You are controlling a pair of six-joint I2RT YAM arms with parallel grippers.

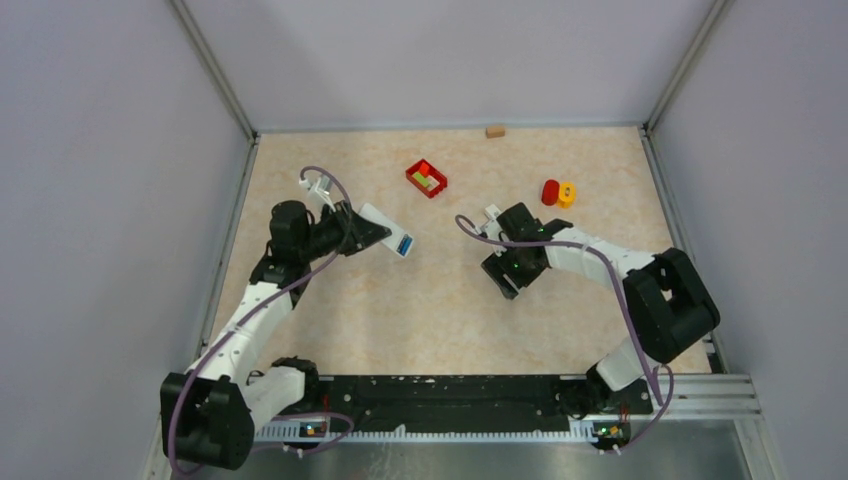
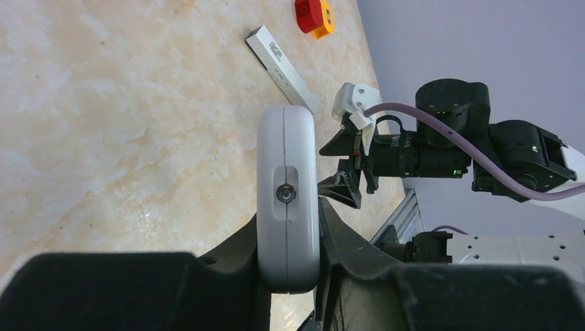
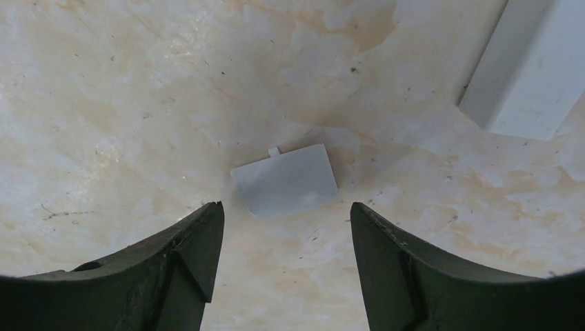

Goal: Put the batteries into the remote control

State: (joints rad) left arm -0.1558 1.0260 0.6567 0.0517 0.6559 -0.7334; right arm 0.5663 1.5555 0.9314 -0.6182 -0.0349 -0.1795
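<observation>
My left gripper (image 1: pixel 362 233) is shut on the white remote control (image 1: pixel 385 231), held off the table at the left. In the left wrist view the remote (image 2: pixel 288 193) stands edge-on between the fingers (image 2: pixel 345 238). A small blue piece, apparently a battery (image 1: pixel 405 244), shows at the remote's far end. No other batteries can be made out. My right gripper (image 3: pixel 285 210) hangs open over the table with nothing between its fingers. A small grey battery cover (image 3: pixel 285 181) lies flat just ahead of its tips.
A second white bar-shaped remote (image 2: pixel 281 67) lies on the table by the right arm, its end also in the right wrist view (image 3: pixel 531 69). A red tray (image 1: pixel 427 178) with green and yellow pieces, a red-and-yellow object (image 1: pixel 557 193) and a wooden block (image 1: pixel 495 131) sit farther back.
</observation>
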